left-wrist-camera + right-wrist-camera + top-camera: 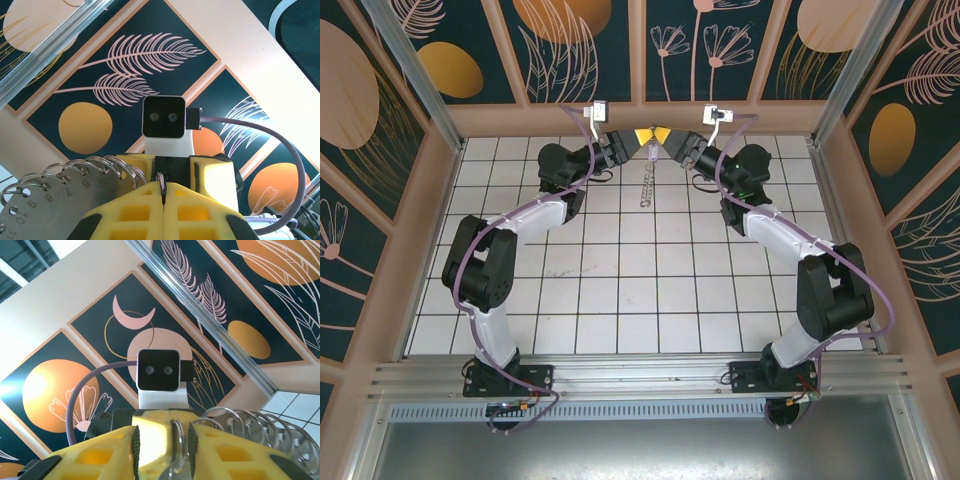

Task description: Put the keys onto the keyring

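Observation:
Both grippers are raised and meet tip to tip over the far middle of the floor. My left gripper (pixel 640 139) (pixel 164 194) is shut on one small metal ring (pixel 161 181) of the keyring (pixel 45 200), a grey numbered strip edged with several wire rings. The rest of the keyring (pixel 645 186) hangs down below the tips. My right gripper (pixel 666 139) (pixel 164 442) has its jaws apart, with a wire ring (pixel 178 437) standing in the gap beside the right pad. A rounded silvery piece (pixel 181 473) at the bottom edge may be the key; I cannot tell.
White tiled floor (pixel 620 290) spreads between the arms and the back wall. Wooden walls with dark flower panels (pixel 585 45) close in the far side and both flanks. Purple cables (pixel 775 215) run along each arm.

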Tool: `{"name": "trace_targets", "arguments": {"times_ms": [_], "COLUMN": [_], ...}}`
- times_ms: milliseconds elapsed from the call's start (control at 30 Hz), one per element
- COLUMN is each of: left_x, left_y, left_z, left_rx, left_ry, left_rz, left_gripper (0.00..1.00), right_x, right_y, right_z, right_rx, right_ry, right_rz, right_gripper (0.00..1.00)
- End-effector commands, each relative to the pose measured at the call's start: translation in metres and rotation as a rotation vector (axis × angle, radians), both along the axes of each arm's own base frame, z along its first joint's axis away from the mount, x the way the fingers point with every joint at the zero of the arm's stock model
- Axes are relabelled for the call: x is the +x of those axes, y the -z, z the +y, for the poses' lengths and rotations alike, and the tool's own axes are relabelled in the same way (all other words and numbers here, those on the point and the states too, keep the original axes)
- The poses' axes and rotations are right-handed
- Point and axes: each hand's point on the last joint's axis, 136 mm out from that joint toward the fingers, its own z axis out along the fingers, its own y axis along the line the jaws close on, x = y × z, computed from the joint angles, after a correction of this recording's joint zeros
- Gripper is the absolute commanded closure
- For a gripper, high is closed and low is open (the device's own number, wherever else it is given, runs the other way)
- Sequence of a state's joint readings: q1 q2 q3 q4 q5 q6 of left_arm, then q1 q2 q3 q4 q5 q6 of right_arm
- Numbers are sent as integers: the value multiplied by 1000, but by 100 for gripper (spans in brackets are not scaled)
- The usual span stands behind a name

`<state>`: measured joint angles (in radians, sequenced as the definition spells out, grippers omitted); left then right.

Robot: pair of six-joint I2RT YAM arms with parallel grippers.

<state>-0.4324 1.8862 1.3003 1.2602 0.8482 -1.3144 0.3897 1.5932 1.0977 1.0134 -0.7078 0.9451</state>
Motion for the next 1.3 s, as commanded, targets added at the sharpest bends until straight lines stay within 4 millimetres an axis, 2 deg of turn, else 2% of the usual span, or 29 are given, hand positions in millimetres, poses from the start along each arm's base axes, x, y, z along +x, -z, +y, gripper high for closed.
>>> {"name": "trace_targets", "arguments": {"times_ms": [0,200,433,600,633,767,867,1067,1267], "left_x": [-8,-8,-7,-6,-5,3,11,17,12], "left_y": [-8,-8,-6,-5,-5,1,6,18,27], "left_z": [1,1,0,0,0,3,11,17,8], "left_rx": [-31,-31,-29,-23,-14,58,136,277,351], "left_ry": [10,9,6,3,-3,-59,-125,-165,-79], "left_rz": [-57,-56,-52,-62,-66,-83,-102,-142,-172], "left_gripper": [100,100,100,100,95,66,53,46,53], "right_x": [-4,-3,-5,-1,2,10,13,9,3], "right_y": [-14,-10,0,3,3,5,7,17,29], "right_z": [6,9,10,3,-1,-15,-24,-23,-16], "right_rx": [10,4,-12,-18,-23,-56,-101,-247,-357], "right_ry": [-24,-33,-39,-15,-5,1,-13,-67,-140], "right_rz": [-53,-40,-28,-21,-22,-27,-40,-93,-137], "right_gripper": [67,72,100,100,100,100,100,100,100]}}
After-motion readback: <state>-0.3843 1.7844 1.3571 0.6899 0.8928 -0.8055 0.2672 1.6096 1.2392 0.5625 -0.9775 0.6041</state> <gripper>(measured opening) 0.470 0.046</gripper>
